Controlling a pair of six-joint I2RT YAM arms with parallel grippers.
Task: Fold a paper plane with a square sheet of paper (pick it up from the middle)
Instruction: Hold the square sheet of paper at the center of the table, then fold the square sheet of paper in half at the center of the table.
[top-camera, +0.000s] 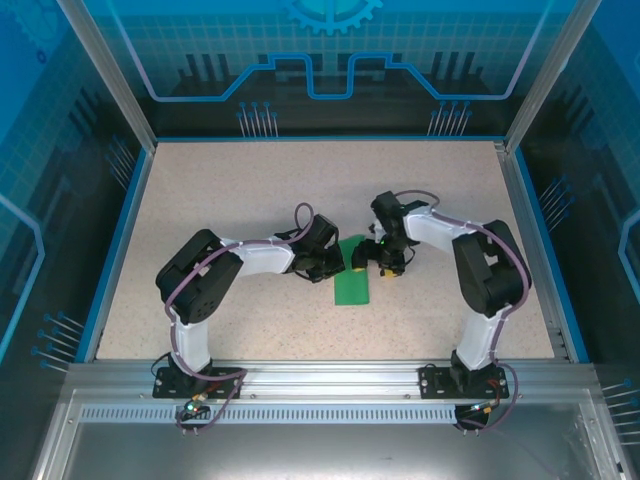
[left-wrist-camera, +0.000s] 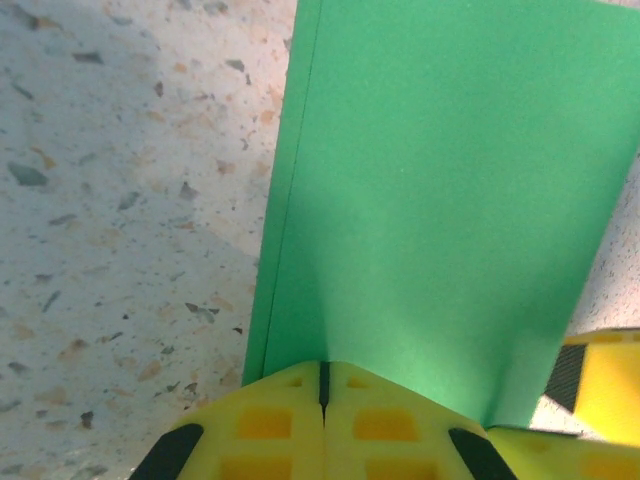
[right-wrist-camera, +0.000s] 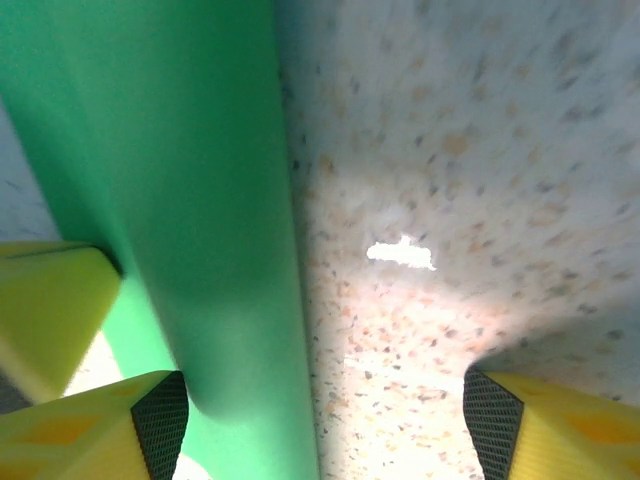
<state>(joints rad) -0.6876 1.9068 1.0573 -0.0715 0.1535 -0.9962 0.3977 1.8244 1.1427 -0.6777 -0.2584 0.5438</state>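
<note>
- Paper status: the square sheet of paper (top-camera: 352, 285) is bright green and sits mid-desk (top-camera: 250, 200), right between the two claws. From the top cam it looks like a tall rectangle rather than a full square, with its near end lying on the speckled surface.
- Left claw (top-camera: 335, 266) is at the sheet's left edge. On its own wrist cam the yellow fingers (left-wrist-camera: 260, 430) are pressed together with just a thin seam between them. The green paper comes out right at that seam, so it's pinching the sheet.
- Same view, the sheet's left side shows two edges, one just inside the other, so it looks doubled over there.
- Right claw (top-camera: 388, 265) is on the sheet's right side. On its wrist cam the fingers (right-wrist-camera: 100, 440) are spread wide, one bottom left and one bottom right, with the paper's curved edge and some desk between them. It's got nothing gripped.
- In that right wrist view the paper stands as a curved green wall on the left, passing right by the left-hand finger. Can't tell if it actually touches.
</note>
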